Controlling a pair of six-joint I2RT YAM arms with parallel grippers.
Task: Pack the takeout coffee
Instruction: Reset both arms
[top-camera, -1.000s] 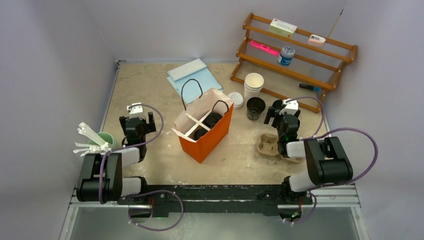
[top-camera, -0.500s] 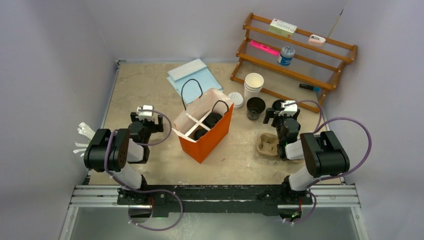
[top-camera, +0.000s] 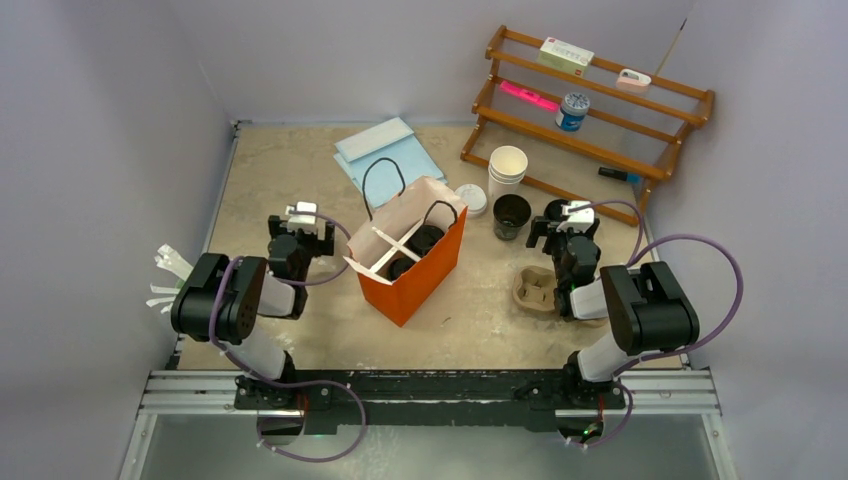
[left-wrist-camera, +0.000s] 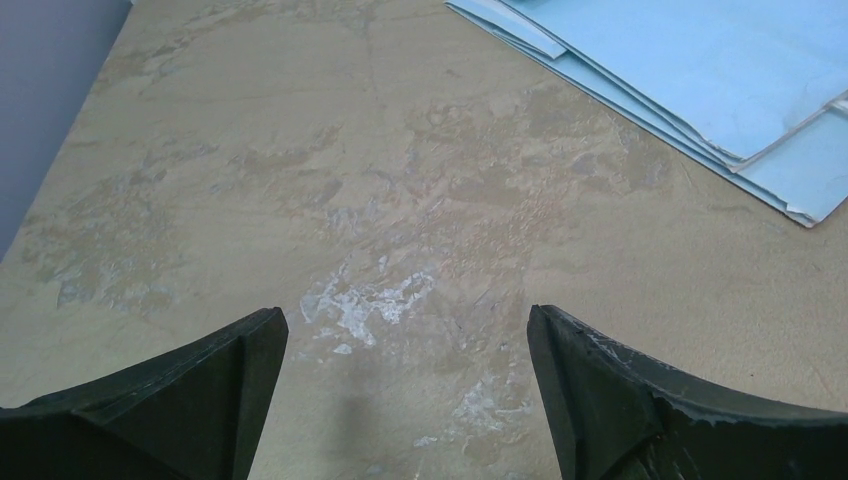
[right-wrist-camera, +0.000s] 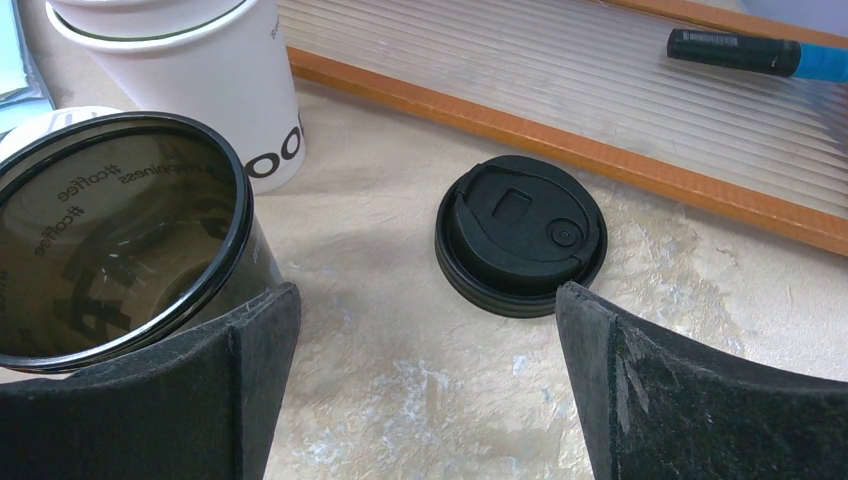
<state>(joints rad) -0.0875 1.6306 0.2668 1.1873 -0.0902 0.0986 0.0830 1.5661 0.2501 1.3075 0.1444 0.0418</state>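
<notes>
Your right gripper (right-wrist-camera: 428, 305) hangs low with its jaws spread wide and nothing between them but bare table (right-wrist-camera: 400, 380). The black lid (right-wrist-camera: 520, 235) lies flat just ahead, at the centre of the right wrist view and a little toward the right-hand finger. The open black cup (right-wrist-camera: 110, 240) fills the left of that frame, its wall just beside the left-hand finger. The step in hand looks like taking that lid to cap the cup, so shift slightly toward the right of the frame until the lid sits evenly between the fingers. Then come down and close across its rim at the widest part. It is thin and smooth and will likely skate or tip if one finger arrives first, so keep both fingertips close to the tabletop. Mind the cup at your left-hand finger and the wooden rack (right-wrist-camera: 560, 140) close behind the lid. In the top view the orange bag (top-camera: 410, 265) stands at centre with two more black cups (top-camera: 425, 238) already in its divider, so this cup seems to be the one left to pack. Your left gripper (top-camera: 300, 222), left of the bag, is likewise spread and empty over bare table; keep it ready to steady the bag.
</notes>
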